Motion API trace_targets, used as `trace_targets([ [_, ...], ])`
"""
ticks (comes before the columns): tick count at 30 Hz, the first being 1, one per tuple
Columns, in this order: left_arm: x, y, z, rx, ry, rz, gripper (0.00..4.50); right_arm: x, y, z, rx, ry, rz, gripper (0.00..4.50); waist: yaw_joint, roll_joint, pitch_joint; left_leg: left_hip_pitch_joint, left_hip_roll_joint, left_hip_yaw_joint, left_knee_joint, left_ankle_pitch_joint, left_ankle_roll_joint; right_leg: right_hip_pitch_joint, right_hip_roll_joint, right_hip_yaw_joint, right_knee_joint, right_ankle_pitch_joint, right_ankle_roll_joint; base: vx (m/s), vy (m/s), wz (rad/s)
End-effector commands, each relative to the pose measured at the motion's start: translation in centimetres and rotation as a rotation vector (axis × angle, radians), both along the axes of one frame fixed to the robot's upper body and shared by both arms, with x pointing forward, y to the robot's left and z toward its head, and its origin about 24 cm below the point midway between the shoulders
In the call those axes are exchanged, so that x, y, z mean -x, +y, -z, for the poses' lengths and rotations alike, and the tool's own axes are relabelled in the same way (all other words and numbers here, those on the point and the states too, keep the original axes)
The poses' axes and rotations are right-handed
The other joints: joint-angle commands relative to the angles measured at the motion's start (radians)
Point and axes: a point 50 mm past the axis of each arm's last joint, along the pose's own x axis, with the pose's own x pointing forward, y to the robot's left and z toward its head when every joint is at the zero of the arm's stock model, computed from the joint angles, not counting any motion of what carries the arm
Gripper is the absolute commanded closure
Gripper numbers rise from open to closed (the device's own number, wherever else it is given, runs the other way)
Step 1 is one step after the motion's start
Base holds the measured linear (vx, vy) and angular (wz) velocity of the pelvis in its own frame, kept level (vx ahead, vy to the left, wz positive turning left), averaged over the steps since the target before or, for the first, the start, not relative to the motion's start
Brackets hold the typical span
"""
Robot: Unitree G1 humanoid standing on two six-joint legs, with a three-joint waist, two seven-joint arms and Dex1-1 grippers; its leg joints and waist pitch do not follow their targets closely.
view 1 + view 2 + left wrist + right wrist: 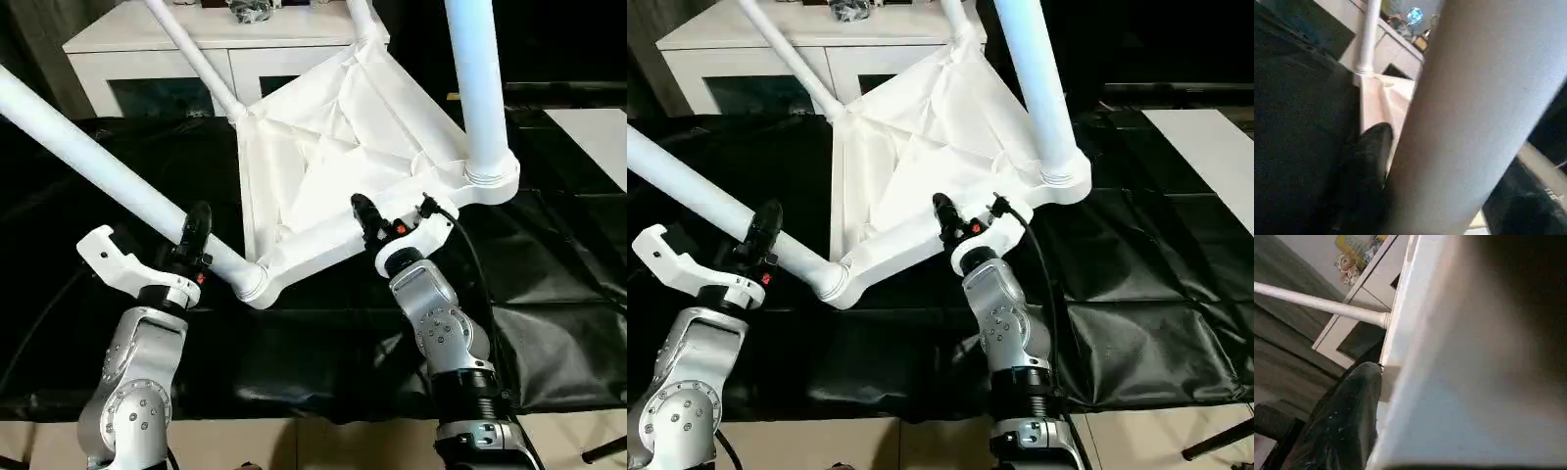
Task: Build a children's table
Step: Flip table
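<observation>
1. No writing, label, brand mark or number can be read anywhere in these views.
2. A yellow object on the cabinet (1359, 289), seen in the right wrist view, is too blurred to read.

Tabletop (333, 166): white plastic, smooth, ribbed. Legs (98, 157): glossy white tubes. Cloth (549, 294) lower right: black, slightly shiny, creased. Forearms (446, 328): brushed silver metal.

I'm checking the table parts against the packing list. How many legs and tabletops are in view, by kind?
Legs: 4, at near left, near right, far left and far right
Tabletop: 1
Total: 5
</observation>
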Motion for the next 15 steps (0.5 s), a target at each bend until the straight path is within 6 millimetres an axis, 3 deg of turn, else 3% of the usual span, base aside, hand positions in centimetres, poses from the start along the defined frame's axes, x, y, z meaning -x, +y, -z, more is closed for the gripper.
trace_targets([
  [1,0.1,0.2,-1.2,0.094,-0.077,-0.046,1.6,-0.6,1.5,-1.5,-0.011,-0.035,-0.014,2.05,-0.003,-0.01,-0.06,0.015,0.023,-0.005,-0.071,-0.154,-0.028,0.039,-0.041,0.03,-0.063,-0.099,-0.116,0.0,0.0,0.0],
  [4,0.2,0.7,-1.2,0.105,-0.077,-0.072,1.2,-0.5,1.5,-1.8,0.001,-0.052,-0.018,2.13,-0.005,-0.014,-0.06,0.014,0.023,-0.004,-0.07,-0.144,-0.02,0.04,-0.039,0.03,-0.062,-0.084,-0.106,0.0,0.0,0.0],
  [7,0.3,1.5,-1.1,0.125,-0.082,-0.11,1.14,-0.6,1.2,-2.0,0.012,-0.062,-0.005,2.17,-0.003,-0.015,-0.061,0.015,0.023,-0.004,-0.07,-0.135,-0.018,0.04,-0.039,0.03,-0.06,-0.081,-0.105,0.0,0.0,0.0],
  [8,0.4,1.9,-1.0,0.129,-0.084,-0.126,0.83,-0.5,1.1,-2.2,0.022,-0.073,0.0,2.19,-0.003,-0.015,-0.06,0.015,0.023,-0.004,-0.07,-0.137,-0.019,0.039,-0.039,0.03,-0.062,-0.086,-0.104,0.0,0.0,0.0],
  [11,0.6,3.3,-0.7,0.11,-0.083,-0.185,0.78,-0.4,0.6,-3.0,0.054,-0.116,0.011,2.23,-0.004,-0.017,-0.06,0.015,0.023,-0.004,-0.071,-0.139,-0.023,0.039,-0.039,0.03,-0.063,-0.097,-0.095,0.0,0.0,0.0],
  [14,1.0,5.2,-0.5,0.058,-0.071,-0.288,0.38,-0.2,0.3,-3.8,0.106,-0.162,0.011,2.32,-0.004,-0.015,-0.061,0.016,0.022,-0.005,-0.07,-0.126,-0.022,0.039,-0.037,0.03,-0.062,-0.078,-0.082,0.0,0.0,0.0],
  [15,1.5,7.6,0.3,-0.041,0.004,-0.416,0.38,-0.1,0.0,-4.3,0.167,-0.204,0.006,2.32,-0.004,-0.009,-0.06,0.017,0.022,-0.007,-0.07,-0.121,-0.028,0.039,-0.035,0.029,-0.062,-0.062,-0.067,0.0,0.0,0.0],
])
